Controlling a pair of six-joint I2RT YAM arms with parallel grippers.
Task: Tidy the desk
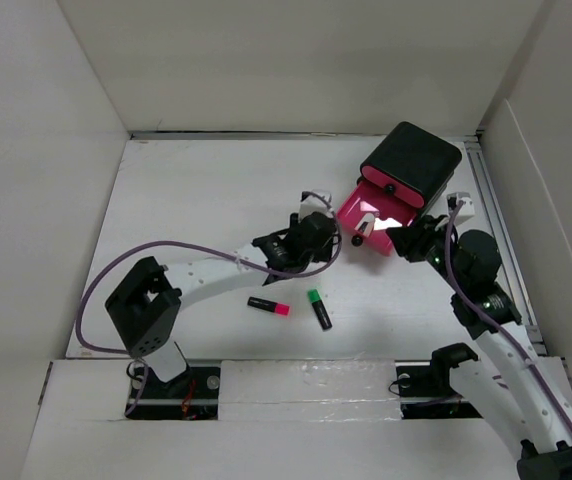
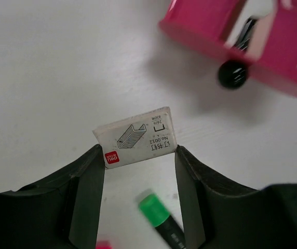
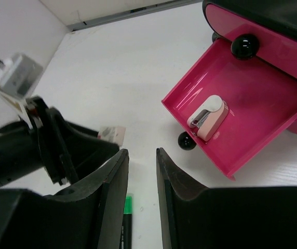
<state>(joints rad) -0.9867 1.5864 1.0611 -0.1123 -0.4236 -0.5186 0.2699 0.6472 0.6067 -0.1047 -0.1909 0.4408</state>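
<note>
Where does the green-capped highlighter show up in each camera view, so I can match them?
Top external: green highlighter lying just below centre, right of the pink-capped highlighter.
Left wrist: bottom edge, centre, cap pointing up.
Right wrist: bottom edge, left of centre.
Shared landmark: the open pink drawer, visible in all three.

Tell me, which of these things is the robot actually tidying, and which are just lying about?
Part of the job: staple box, gripped by the left gripper; pink highlighter and green highlighter loose on the desk; open pink drawer of the black box.
Just there: white walls; metal rail; purple cable; right gripper, empty.
</note>
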